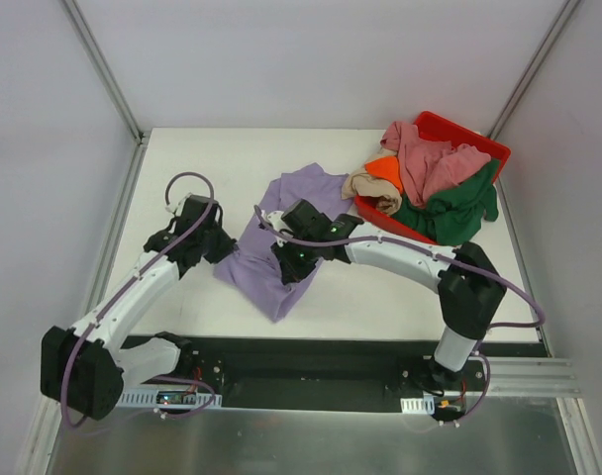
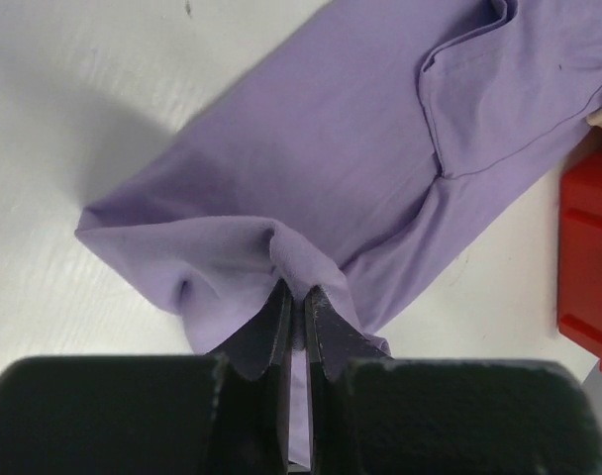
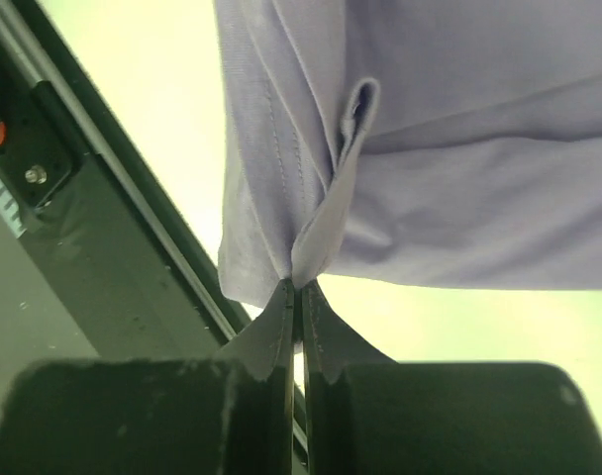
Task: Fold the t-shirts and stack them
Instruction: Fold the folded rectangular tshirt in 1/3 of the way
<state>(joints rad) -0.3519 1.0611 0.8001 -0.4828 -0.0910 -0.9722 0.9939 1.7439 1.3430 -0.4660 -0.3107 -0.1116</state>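
A lavender t-shirt (image 1: 281, 223) lies loosely spread on the white table, between the two arms. My left gripper (image 1: 222, 245) is shut on its left edge; in the left wrist view a pinch of lavender cloth (image 2: 311, 168) sits between the tips of that gripper (image 2: 296, 289). My right gripper (image 1: 284, 265) is shut on a fold near the shirt's lower right; in the right wrist view this gripper (image 3: 299, 287) pinches the hemmed lavender cloth (image 3: 459, 208). A dusty pink t-shirt (image 1: 430, 163), a dark green one (image 1: 454, 210), an orange one (image 1: 385, 168) and a beige one (image 1: 365, 186) are heaped in the bin.
The red plastic bin (image 1: 471, 143) stands at the table's back right, and its corner (image 2: 588, 257) shows in the left wrist view. The dark front rail (image 3: 93, 237) of the table runs beside the right gripper. White walls enclose the table (image 1: 202, 158).
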